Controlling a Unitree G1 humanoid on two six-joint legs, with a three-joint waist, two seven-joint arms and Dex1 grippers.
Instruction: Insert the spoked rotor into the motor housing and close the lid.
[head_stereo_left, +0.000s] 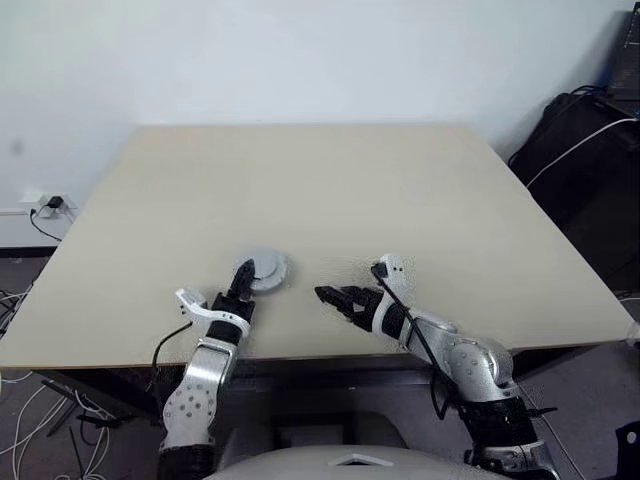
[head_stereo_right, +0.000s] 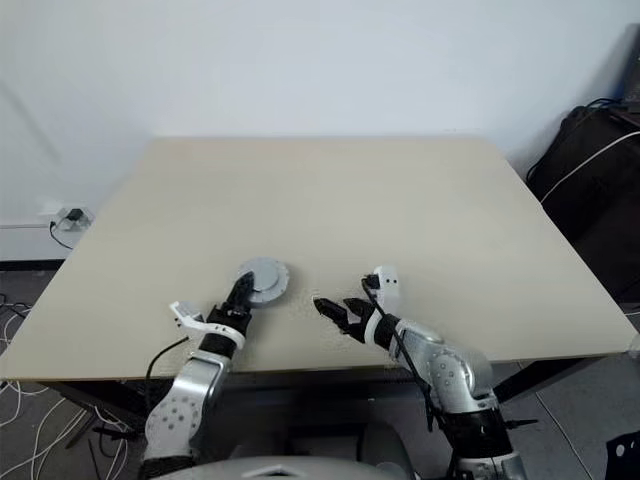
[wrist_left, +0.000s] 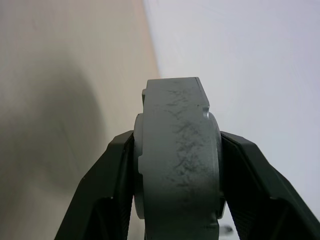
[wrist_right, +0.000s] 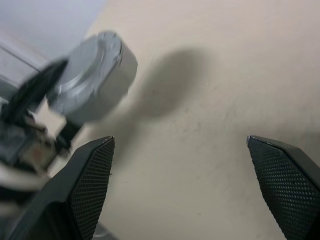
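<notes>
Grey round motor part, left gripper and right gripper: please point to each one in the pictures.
Grey round motor part (head_stereo_left: 266, 270): left eye view, on its smooth grey top face.
Left gripper (wrist_left: 177, 165): left wrist view, midway between its fingertips, clamped on the part's edge.
Right gripper (wrist_right: 180, 175): right wrist view, midway between its wide-apart fingertips.

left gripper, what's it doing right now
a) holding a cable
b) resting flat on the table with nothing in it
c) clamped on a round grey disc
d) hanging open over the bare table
c: in the left wrist view the two black fingers press on either side of the grey disc, and the head views show the left gripper at that disc above the table, while the right gripper stands open and empty.
</notes>
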